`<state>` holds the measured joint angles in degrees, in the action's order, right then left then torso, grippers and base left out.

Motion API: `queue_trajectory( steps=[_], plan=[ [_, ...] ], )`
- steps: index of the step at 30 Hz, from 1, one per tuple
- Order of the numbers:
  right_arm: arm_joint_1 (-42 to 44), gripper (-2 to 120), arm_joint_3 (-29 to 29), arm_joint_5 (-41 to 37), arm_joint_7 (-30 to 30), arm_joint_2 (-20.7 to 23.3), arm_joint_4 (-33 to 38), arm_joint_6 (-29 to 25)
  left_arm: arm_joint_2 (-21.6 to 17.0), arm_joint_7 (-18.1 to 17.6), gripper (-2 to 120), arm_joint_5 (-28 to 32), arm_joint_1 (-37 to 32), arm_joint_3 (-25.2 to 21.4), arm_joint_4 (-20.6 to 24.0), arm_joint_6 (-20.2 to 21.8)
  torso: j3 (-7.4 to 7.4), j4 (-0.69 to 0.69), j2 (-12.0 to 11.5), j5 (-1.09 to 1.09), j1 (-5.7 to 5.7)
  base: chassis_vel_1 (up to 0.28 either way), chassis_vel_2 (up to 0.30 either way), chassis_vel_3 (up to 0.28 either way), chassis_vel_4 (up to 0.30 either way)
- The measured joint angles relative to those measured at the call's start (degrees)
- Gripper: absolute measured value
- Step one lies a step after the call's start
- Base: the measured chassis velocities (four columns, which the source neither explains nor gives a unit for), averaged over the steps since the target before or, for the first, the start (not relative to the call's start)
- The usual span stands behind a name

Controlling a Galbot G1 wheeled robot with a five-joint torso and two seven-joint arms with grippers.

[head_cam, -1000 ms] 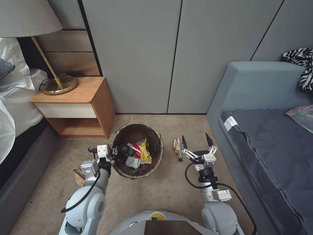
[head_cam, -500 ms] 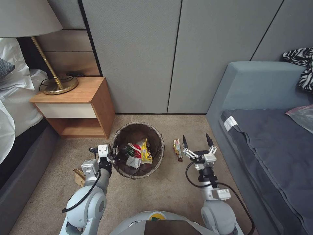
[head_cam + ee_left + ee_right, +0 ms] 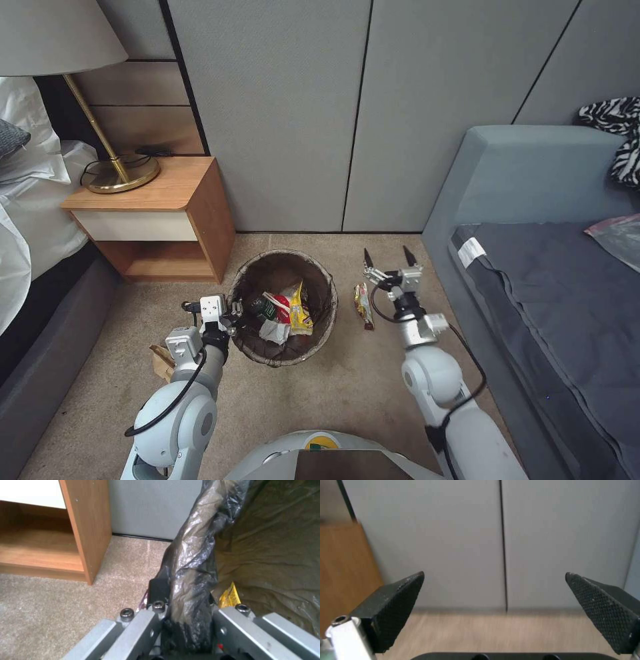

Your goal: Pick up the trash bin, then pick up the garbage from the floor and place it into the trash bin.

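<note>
The trash bin [image 3: 283,308] stands on the carpet [image 3: 347,393] between the wooden nightstand [image 3: 160,220] and the grey sofa [image 3: 533,220]. It already holds a red and yellow wrapper, a green-labelled bottle and a white tissue. The left gripper [image 3: 230,313] is clamped on the near-left rim of the bin. In the left wrist view its two grey fingers [image 3: 230,630] pinch the wall together with the folded dark bag liner [image 3: 190,562].

One snack wrapper [image 3: 363,305] lies flat on the carpet just beside the bin, on the side of the sofa. A brown paper scrap [image 3: 160,361] lies on the floor near the left arm. The right gripper [image 3: 387,255] hovers beyond the wrapper, towards the wall, with its black pads [image 3: 395,605] spread wide and nothing between them.

I judge the wrapper to be very light, thin and soft, and probably slippery, because it looks like glossy foil. It is long and narrow, so the best hold is across its short width, near the middle, with the fingertips pressed down to the carpet. The carpet gives a little, which should help the tips go under the edges. The bin seems light and stiff, but the liner may slide on the rim under the left grip.
</note>
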<state>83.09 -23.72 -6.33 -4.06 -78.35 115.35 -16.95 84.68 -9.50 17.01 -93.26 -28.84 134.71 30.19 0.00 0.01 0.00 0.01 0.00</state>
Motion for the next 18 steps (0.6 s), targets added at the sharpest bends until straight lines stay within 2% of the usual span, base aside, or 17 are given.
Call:
queue_trajectory(
  steps=[1, 2, 4, 5, 7, 8, 11, 15, 18],
  plan=[
    [-3.7, 100, 1.4, -3.7, -0.3, 1.2, -2.6, 5.0, 0.0, 0.3, 2, 0.0, -0.1, -0.1, 0.2, -0.1, 0.0, 0.0, 0.0, -0.01, 0.0, 0.0, 0.0, 0.0, 0.0],
    [-3.7, 100, 1.4, -3.7, -0.3, 1.2, -2.6, 5.0, 0.0, 0.3, 2, 0.0, -0.1, -0.1, 0.2, -0.1, 0.0, 0.0, 0.0, -0.01, 0.0, 0.0, 0.0, 0.0, 0.0],
    [-8.4, 100, 3.5, -10.6, -1.4, 2.5, -6.5, 15.6, 0.0, 0.5, 2, -0.2, -0.4, -0.2, 0.3, -0.1, 0.0, 0.0, 0.0, -0.01, 0.0, 0.0, 0.0, 0.0, 0.0],
    [-8.4, 100, 3.5, -10.6, -1.4, 2.5, -6.5, 15.6, 0.0, 0.5, 2, -0.2, -0.4, -0.2, 0.3, -0.1, 0.0, 0.0, 0.0, -0.01, 0.0, 0.0, 0.0, 0.0, 0.0],
    [-10.9, 100, 4.6, -15.9, -2.1, 3.4, -9.0, 25.6, 0.0, 0.5, 2, -0.5, -0.5, 0.0, 0.1, -0.2, 0.0, 0.0, 0.0, -0.01, 0.0, 0.0, 0.0, 0.0, 0.0],
    [-10.9, 100, 4.6, -15.9, -2.1, 3.4, -9.0, 25.6, 0.0, 0.5, 2, -0.5, -0.5, 0.0, 0.1, -0.2, 0.0, 0.0, 0.0, -0.01, 0.0, 0.0, 0.0, 0.0, 0.0],
    [-13.7, 100, 5.3, -20.0, -2.1, 3.8, -12.2, 33.7, -0.2, 0.5, 2, -0.5, -0.4, 0.0, -0.1, -0.2, 0.0, -0.01, 0.0, -0.01, 0.0, 0.0, 0.0, 0.0, 0.0],
    [-15.6, 100, 5.8, -20.8, -2.1, 3.9, -14.7, 36.7, -0.3, 0.5, 2, -0.5, -0.4, 0.1, -0.1, -0.2, 0.0, 0.0, 0.0, -0.01, 0.0, 0.0, 0.0, 0.0, 0.0],
    [-18.8, 100, 6.6, -20.9, -1.6, 3.6, -20.0, 40.7, -0.3, 0.5, 2, -0.6, -0.6, 0.1, -0.2, -0.2, 0.0, -0.01, 0.0, -0.01, 0.0, 0.0, 0.0, 0.0, 0.0]
  ],
)
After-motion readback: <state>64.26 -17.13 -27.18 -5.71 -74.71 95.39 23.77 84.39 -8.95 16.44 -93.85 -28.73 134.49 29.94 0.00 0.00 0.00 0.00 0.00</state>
